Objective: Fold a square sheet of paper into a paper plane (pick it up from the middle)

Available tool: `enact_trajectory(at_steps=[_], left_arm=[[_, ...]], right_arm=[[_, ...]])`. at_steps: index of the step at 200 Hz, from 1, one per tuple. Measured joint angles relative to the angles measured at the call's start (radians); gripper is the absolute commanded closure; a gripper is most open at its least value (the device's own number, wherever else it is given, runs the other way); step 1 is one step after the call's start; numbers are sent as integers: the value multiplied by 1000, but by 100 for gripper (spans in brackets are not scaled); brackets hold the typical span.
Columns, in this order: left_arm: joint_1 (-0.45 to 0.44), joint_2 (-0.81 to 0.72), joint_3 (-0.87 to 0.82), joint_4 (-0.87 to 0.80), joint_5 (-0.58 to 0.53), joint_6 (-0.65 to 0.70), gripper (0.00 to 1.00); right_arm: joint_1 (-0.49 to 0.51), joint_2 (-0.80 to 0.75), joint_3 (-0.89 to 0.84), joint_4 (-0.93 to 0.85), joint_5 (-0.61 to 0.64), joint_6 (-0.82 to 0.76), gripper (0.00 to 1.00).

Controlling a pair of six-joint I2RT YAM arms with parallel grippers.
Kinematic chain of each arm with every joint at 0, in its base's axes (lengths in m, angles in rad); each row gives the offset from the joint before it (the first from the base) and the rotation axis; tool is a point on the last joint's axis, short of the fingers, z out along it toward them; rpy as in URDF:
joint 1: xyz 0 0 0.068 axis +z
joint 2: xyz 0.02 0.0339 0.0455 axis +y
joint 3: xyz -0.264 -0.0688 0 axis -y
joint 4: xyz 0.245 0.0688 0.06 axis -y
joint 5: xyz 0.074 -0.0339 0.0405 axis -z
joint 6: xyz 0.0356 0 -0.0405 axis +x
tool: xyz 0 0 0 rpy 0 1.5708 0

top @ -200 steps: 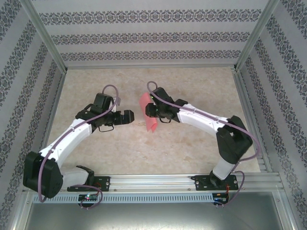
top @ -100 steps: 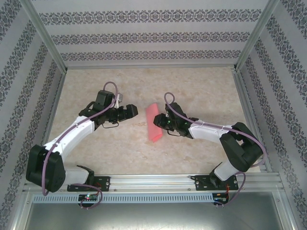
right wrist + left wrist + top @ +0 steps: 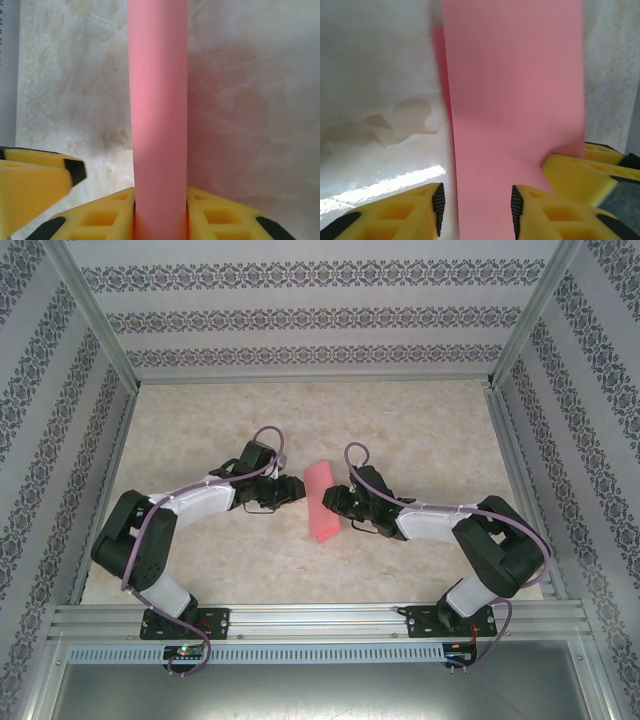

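Observation:
The pink sheet of paper (image 3: 321,505) is bent over into a long narrow loop at the middle of the table. My right gripper (image 3: 337,502) holds it from the right. In the right wrist view the rounded paper (image 3: 157,100) is pinched between the yellow fingers of that gripper (image 3: 160,210). My left gripper (image 3: 293,490) reaches in from the left. In the left wrist view its jaws (image 3: 477,210) stand part open astride the paper (image 3: 510,90). The left pad (image 3: 438,207) is clear of the paper's edge. The right gripper's fingers (image 3: 570,172) touch the sheet at the lower right.
The marbled beige table (image 3: 420,430) is ringed by aluminium rails (image 3: 320,618) and patterned walls (image 3: 320,320). Both forearms lie low over the table, their tips almost meeting. One finger of the left gripper (image 3: 40,180) shows in the right wrist view.
The right arm has brought the paper down and toward the near side, onto the table. The left arm has stretched rightward to the paper, and its jaws have narrowed around it.

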Motion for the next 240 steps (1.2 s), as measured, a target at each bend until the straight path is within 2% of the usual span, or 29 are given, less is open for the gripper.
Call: enact_trajectory(at_steps=[22, 61, 105, 152, 201, 240], left_arm=[[-30, 59, 14, 26, 1, -9, 72], [-52, 134, 41, 61, 7, -18, 76], [-55, 194, 65, 75, 20, -17, 76], [-63, 224, 86, 82, 35, -16, 76], [-68, 245, 100, 93, 50, -16, 75], [-72, 252, 108, 98, 68, -16, 74]], right_arm=[[0, 4, -3, 8, 3, -3, 71], [-1, 5, -12, 11, 3, -7, 69], [-7, 5, -14, 7, 4, -16, 67], [-13, -2, -14, -57, 13, -59, 61], [-39, -57, 12, -220, 37, -151, 53], [-75, -78, 84, -341, 36, -269, 53]])
